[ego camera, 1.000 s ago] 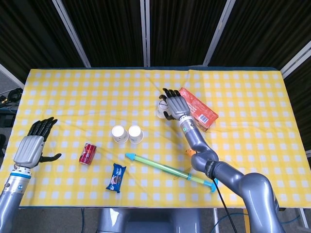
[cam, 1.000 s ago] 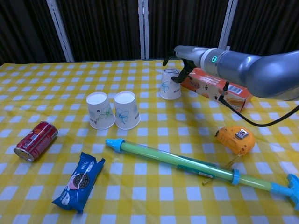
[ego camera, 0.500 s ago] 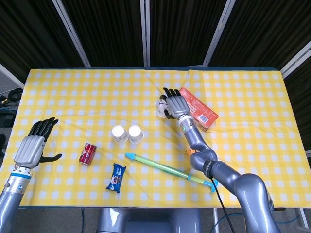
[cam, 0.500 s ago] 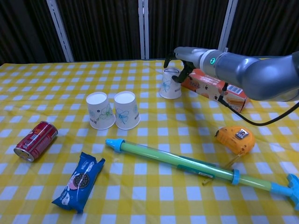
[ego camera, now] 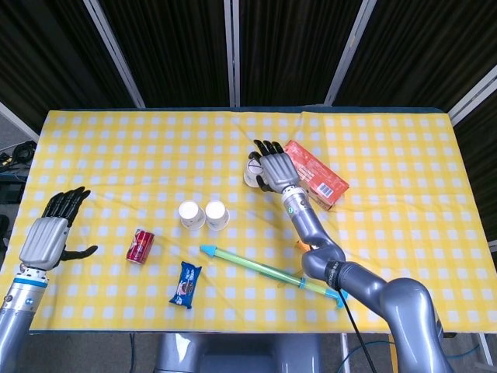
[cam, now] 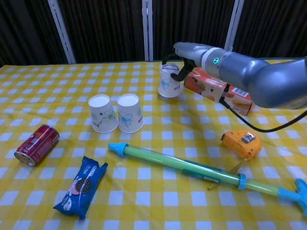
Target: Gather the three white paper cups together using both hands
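Two white paper cups (ego camera: 189, 214) (ego camera: 217, 215) stand upside down side by side at the table's middle, also in the chest view (cam: 102, 113) (cam: 130, 112). The third cup (cam: 168, 82), upside down with a floral print, is gripped by my right hand (cam: 181, 60) and sits slightly off the cloth next to the orange box. In the head view that cup (ego camera: 251, 174) peeks out left of the right hand (ego camera: 273, 167). My left hand (ego camera: 53, 231) hovers open at the far left edge, away from everything.
An orange box (ego camera: 314, 174) lies right of the held cup. A red can (ego camera: 140, 245), a blue cookie packet (ego camera: 185, 284), a green-and-blue water squirter (ego camera: 272, 271) and an orange tape measure (cam: 241, 142) lie along the front.
My right hand has taken the third cup, lifted it a little and moved it left, away from the orange box. The left hand has barely moved.
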{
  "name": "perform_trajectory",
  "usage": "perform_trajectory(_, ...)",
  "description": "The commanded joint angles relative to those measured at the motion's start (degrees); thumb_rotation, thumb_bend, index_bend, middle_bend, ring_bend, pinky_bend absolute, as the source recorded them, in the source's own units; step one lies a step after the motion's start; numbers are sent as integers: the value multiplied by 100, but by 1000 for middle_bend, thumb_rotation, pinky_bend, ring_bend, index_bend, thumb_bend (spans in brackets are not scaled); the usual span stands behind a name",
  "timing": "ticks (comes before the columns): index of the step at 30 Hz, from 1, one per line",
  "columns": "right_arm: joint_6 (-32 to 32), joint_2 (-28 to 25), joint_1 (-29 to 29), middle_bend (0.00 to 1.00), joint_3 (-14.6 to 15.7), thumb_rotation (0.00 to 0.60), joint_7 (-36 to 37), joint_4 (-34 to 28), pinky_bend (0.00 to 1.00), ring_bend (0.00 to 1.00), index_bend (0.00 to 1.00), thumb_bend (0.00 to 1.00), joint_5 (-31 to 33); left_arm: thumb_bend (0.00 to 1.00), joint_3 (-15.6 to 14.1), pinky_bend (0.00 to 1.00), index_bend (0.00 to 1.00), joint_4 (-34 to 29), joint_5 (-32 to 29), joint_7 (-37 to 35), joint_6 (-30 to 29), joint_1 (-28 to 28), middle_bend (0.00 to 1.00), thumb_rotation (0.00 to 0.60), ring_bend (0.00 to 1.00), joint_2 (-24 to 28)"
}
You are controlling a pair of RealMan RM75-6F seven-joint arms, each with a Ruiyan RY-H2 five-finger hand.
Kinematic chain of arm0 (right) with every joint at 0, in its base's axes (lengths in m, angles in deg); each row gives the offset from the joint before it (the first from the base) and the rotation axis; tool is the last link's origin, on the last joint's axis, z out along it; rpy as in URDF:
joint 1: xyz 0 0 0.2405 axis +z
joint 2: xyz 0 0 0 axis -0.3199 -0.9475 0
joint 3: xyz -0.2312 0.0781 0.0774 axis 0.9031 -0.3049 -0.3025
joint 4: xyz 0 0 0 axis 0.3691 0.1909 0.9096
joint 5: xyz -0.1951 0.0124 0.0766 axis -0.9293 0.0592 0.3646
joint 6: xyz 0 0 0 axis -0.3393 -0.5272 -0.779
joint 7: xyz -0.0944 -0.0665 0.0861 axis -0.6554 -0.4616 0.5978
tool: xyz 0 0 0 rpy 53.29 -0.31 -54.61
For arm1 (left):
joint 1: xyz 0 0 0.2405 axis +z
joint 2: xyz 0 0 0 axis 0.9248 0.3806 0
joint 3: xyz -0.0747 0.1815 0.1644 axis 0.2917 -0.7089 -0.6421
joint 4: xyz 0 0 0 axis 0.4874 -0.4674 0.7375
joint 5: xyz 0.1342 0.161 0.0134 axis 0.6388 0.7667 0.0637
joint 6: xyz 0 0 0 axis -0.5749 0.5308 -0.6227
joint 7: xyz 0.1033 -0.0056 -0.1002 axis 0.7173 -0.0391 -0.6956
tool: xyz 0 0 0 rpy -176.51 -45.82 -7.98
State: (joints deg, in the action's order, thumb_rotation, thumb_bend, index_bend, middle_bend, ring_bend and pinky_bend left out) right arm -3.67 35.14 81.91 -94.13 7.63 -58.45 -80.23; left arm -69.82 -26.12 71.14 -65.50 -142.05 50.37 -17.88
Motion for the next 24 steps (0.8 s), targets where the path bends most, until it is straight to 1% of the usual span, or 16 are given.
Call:
perform_trajectory(1,-198,-217,-92,46,-14,600,-141,-386,90,0,387,429,-49,99,10,0,0,-9,4,8,-24,14,0,600,0,5)
perform_trajectory(3,-353,-373,-159,46,-10,600,-218,-686,90,0,386,429,-99,99,19,0,0,-4,0,19,-35,22,0,600,0,2)
perform_trajectory(7,-749,-868,-380,45,4,600,-496,-1632,90,0,387,428,-182,100,20,0,0,8,-21,52,-1,23,0,600,0,-7)
perform_trajectory(9,-915,-1154,-496,44,12,600,-697,-2205,90,0,386,428,-174,100,28,0,0,-10,2,77,-39,34,0,600,0,-4)
perform_trajectory(12,-1271,-1643,-698,42,41,600,-1003,-3307,90,0,387,428,-288,100,13,0,0,-44,44,156,-74,50,0,600,0,-13)
perform_trajectory(16,-1465,-2007,-843,42,61,600,-1310,-4245,91,0,387,428,-193,99,4,0,0,-68,63,209,-79,56,0,600,0,-24)
perform_trajectory(20,-1594,-2158,-860,42,66,600,-1591,-4912,97,0,387,428,-59,99,-6,0,0,-102,110,220,-108,71,0,600,0,-16)
perform_trajectory(24,-1661,-2106,-800,42,64,600,-1768,-5220,99,0,388,427,83,99,-12,0,0,-126,158,239,-150,86,0,600,0,-11)
